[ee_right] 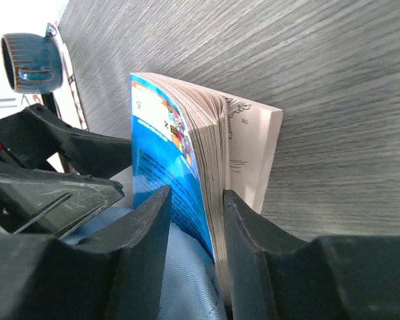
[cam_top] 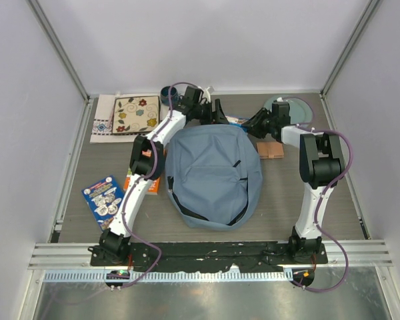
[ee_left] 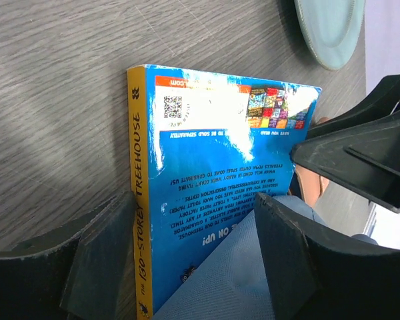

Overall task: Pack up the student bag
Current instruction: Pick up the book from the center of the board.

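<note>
The large dusty-blue fabric student bag point(cam_top: 213, 177) is lying flat at the centre of the grey wood-grain tabletop point(cam_top: 87, 167), between the two arms, with its rounded far end pointing away from the arm bases. Both arms are reaching over that far end. The right gripper point(ee_right: 197, 200) is holding a glossy blue paperback book with a yellow spine point(ee_left: 213, 167). Its jaws are gripping narrowly across the book's thickness at the page edge, with one finger point(ee_right: 147, 227) pressing on the blue cover. The book is lying cover up with its page side lifted, and its lower part is sitting behind blue bag fabric. The left gripper point(ee_left: 197, 220) is straddling the spine side of the book with its jaws parted wide, the yellow spine lying just beside one finger. Whether these jaws are pressing on anything cannot be told. A pale teal round plate point(ee_left: 330, 27) is resting on the tabletop beyond the book. A blue ceramic mug point(ee_right: 30, 63) is standing near the far edge.
</note>
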Available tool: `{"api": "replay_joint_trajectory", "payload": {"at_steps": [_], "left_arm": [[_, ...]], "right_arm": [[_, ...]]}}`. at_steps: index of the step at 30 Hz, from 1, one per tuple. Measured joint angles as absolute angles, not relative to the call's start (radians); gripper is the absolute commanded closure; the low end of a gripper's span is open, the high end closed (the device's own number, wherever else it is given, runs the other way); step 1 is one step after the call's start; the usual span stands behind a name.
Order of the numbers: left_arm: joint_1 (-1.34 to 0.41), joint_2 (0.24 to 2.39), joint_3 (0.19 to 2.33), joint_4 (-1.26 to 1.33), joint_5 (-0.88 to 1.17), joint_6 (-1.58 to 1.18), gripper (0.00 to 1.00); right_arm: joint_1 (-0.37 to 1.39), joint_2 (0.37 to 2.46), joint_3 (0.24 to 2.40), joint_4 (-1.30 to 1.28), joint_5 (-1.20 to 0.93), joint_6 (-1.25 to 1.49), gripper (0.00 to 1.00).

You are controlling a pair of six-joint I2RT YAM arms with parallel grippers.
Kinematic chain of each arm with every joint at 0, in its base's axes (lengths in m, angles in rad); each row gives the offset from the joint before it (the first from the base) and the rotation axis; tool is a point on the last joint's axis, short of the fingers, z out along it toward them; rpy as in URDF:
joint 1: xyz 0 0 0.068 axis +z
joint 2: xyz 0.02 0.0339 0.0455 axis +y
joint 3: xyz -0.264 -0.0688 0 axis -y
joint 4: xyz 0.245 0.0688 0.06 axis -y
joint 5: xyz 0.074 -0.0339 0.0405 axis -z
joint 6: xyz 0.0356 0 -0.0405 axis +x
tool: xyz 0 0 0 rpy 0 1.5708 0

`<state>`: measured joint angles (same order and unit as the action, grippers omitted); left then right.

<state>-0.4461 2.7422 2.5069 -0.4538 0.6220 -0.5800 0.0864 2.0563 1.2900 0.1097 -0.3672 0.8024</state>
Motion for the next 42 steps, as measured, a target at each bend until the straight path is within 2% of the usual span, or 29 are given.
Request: {"api": "replay_joint_trajectory", "payload": {"at_steps": [6,8,9,11,12,15,16,17,21,22,27,34,42], "left_arm": [[-0.443,2.742,2.490,-0.418,0.646,-0.622,0.29],[-0.443,2.742,2.488,-0.414,0.652,-0.628,0.30],[-0.443,2.742,2.487,-0.414,0.653,-0.630,0.30],[-0.443,2.742,2.484,-0.410,0.653,-0.630,0.32],[-0.442,2.742,2.482,-0.408,0.653,-0.630,0.32],[-0.442,2.742,2.476,-0.400,0.653,-0.631,0.32],[-0.442,2.742,2.471,-0.395,0.652,-0.630,0.22],[-0.441,2.740,2.466,-0.392,0.652,-0.630,0.18],[-0.450,2.702,2.437,-0.400,0.624,-0.613,0.06],[-0.454,2.679,2.418,-0.410,0.595,-0.600,0.01],[-0.459,2.431,2.154,-0.402,0.445,-0.565,0.00],[-0.436,2.068,2.060,-0.368,0.347,-0.516,0.00],[-0.424,1.770,1.769,-0.319,0.305,-0.495,0.01]], "right_arm": [[0.087,2.079,1.315,0.115,-0.397,0.814,0.48],[0.087,2.090,1.318,0.114,-0.399,0.815,0.56],[0.087,2.094,1.320,0.114,-0.402,0.814,0.61],[0.086,2.099,1.321,0.112,-0.400,0.809,0.83],[0.086,2.102,1.321,0.108,-0.397,0.805,0.99],[0.084,2.106,1.321,0.108,-0.397,0.794,0.99],[0.084,2.106,1.321,0.107,-0.396,0.792,0.99],[0.084,2.106,1.321,0.107,-0.395,0.789,0.99],[0.090,2.100,1.322,0.110,-0.379,0.786,0.99],[0.091,2.096,1.322,0.110,-0.375,0.786,0.99],[0.080,2.056,1.322,0.140,-0.365,0.823,0.99],[0.039,1.969,1.322,0.218,-0.363,0.880,0.99],[0.028,1.854,1.322,0.276,-0.364,0.912,0.99]]}}
